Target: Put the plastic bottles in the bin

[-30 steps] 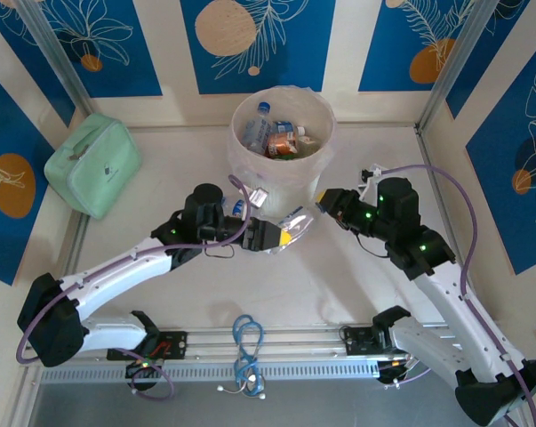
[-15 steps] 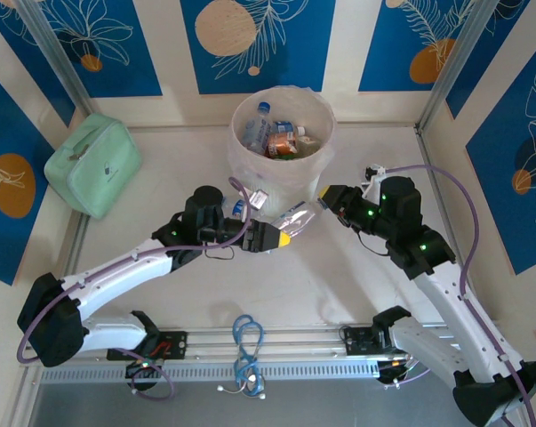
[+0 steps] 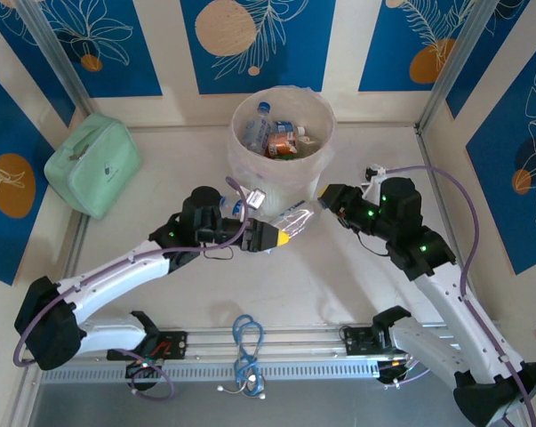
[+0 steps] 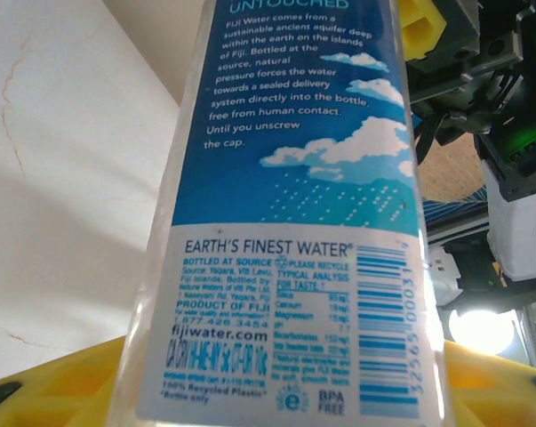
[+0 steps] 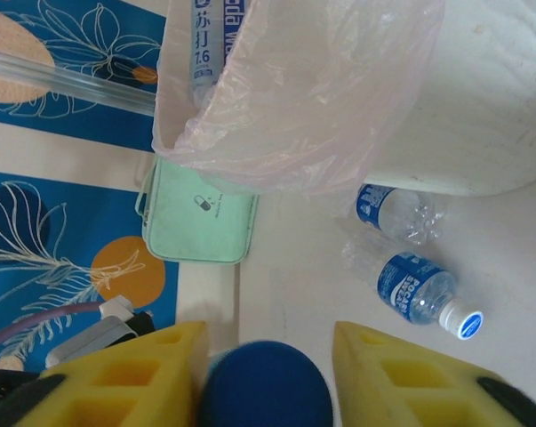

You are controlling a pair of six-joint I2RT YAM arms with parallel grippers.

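In front of the bin (image 3: pixel 294 182), in the top view, a clear bottle (image 3: pixel 296 216) is seen off the table, bridging the two grippers. Its lower body is taken between the yellow pads of the left gripper (image 3: pixel 284 235), and its other end reaches the right gripper (image 3: pixel 322 203). The bin stands at the back of the table, and several bottles (image 3: pixel 272 138) lie inside its bag liner. Two more blue-labelled bottles lie on the table at the bin's foot, partly hidden by the left arm. A mint-green pouch (image 3: pixel 94 165) is set well apart at the left.

In the left wrist view, the clear bottle (image 4: pixel 294 222) — blue label, small print, a barcode — runs lengthwise away from the camera. The yellow fingers (image 4: pixel 45 391) are pressed against both its sides, so it is gripped. A yellow pad (image 4: pixel 421 25) of the right gripper is seen at the far end.

In the right wrist view, the bottle's blue cap (image 5: pixel 264 390) sits between the yellow pads (image 5: pixel 125 374) of the right gripper. Whether they clamp it or stand just clear cannot be told. Beyond, the liner (image 5: pixel 303 98) drapes over the bin's cream wall, two small bottles (image 5: pixel 419 294) lie on the table beside it, and the pouch is seen behind.
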